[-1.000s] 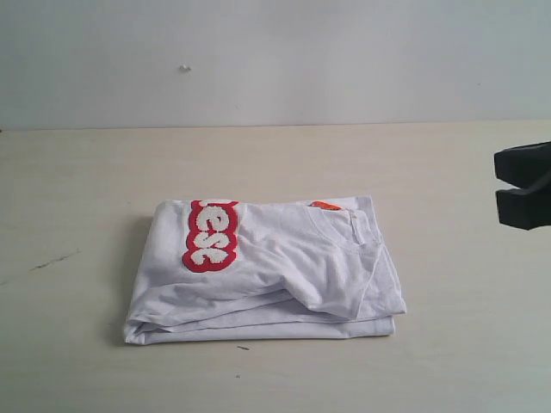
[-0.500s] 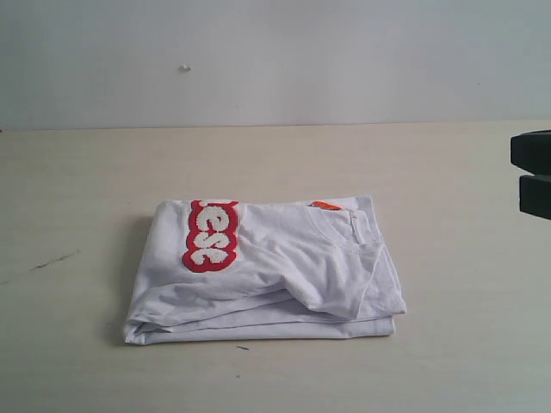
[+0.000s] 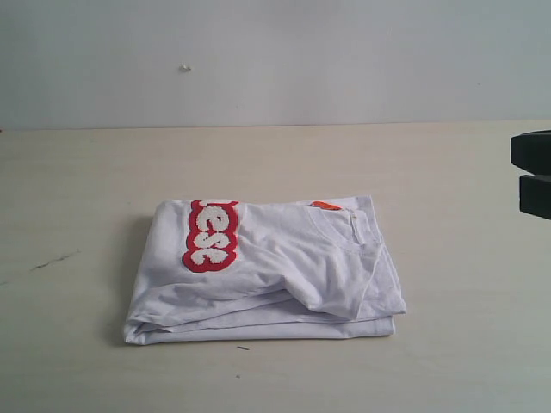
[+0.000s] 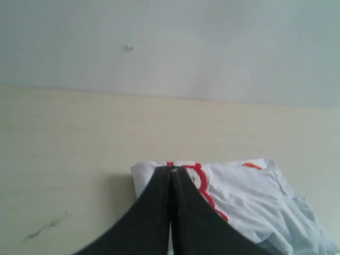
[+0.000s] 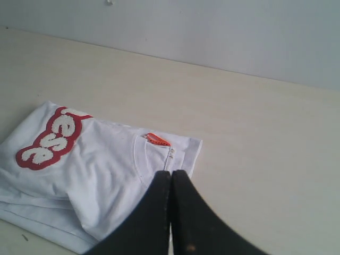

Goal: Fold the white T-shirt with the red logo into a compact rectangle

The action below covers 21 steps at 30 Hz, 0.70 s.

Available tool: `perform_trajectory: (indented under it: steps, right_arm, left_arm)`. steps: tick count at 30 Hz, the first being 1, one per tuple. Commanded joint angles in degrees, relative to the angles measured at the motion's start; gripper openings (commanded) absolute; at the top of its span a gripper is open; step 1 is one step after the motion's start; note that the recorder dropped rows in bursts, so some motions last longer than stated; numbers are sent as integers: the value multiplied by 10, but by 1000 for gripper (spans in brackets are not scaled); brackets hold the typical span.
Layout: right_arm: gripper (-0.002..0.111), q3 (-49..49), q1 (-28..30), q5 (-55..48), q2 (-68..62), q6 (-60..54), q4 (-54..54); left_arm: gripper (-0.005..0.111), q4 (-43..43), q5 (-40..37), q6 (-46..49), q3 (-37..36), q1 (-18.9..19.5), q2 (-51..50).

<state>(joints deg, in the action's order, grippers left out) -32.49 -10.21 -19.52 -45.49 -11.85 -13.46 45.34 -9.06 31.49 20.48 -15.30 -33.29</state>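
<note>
White T-shirt (image 3: pixel 267 275): soft matte cotton, folded into a roughly rectangular stack of several layers. It lies on the table about mid-scene in the exterior view. Its edges are rounded and uneven, and the layers show along the near edge.
Top layer: loosely creased, with a raised fold running across the near right part.
Red logo (image 3: pixel 212 237): a puffy red bubble outline around fuzzy white letters, on the left part of the top face and running away from the camera.
Collar (image 3: pixel 349 228): a ribbed curved band near the far right corner, with the small orange neck tag (image 3: pixel 325 206) beside it.
Table (image 3: pixel 448 344): pale, smooth and wood-toned, with a thin dark scuff (image 3: pixel 52 261) on the left.
Wall (image 3: pixel 344 60): plain pale grey.
Left gripper (image 4: pixel 171 169): black tapered fingers pressed together with nothing between them. It hangs above the table on the logo side of the shirt, well clear of the cloth.
Right gripper (image 5: pixel 171 172): black fingers pressed together and holding nothing, on the collar side of the shirt.
Hidden or cut off: only a few letters of the logo show, as the rest goes under the far fold. In the exterior view the right arm shows only as dark blocks cut by the right edge, well apart from the shirt. The left arm is out of that view.
</note>
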Motion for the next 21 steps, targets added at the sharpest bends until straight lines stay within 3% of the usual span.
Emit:
perform_trajectory:
  steps: [1, 10, 18, 21]
  right_arm:
    - [0, 2, 2, 7, 1, 2, 0]
    - [0, 2, 2, 7, 1, 2, 0]
    - [0, 2, 2, 7, 1, 2, 0]
    - [0, 2, 2, 7, 1, 2, 0]
  left_arm:
    - [0, -18, 14, -2, -1, 4, 80]
    - [0, -71, 44, -27, -18, 13, 161]
    - [0, -326, 34, -298, -99, 81, 234]
    - [0, -377, 9, -363, -129, 105, 268]
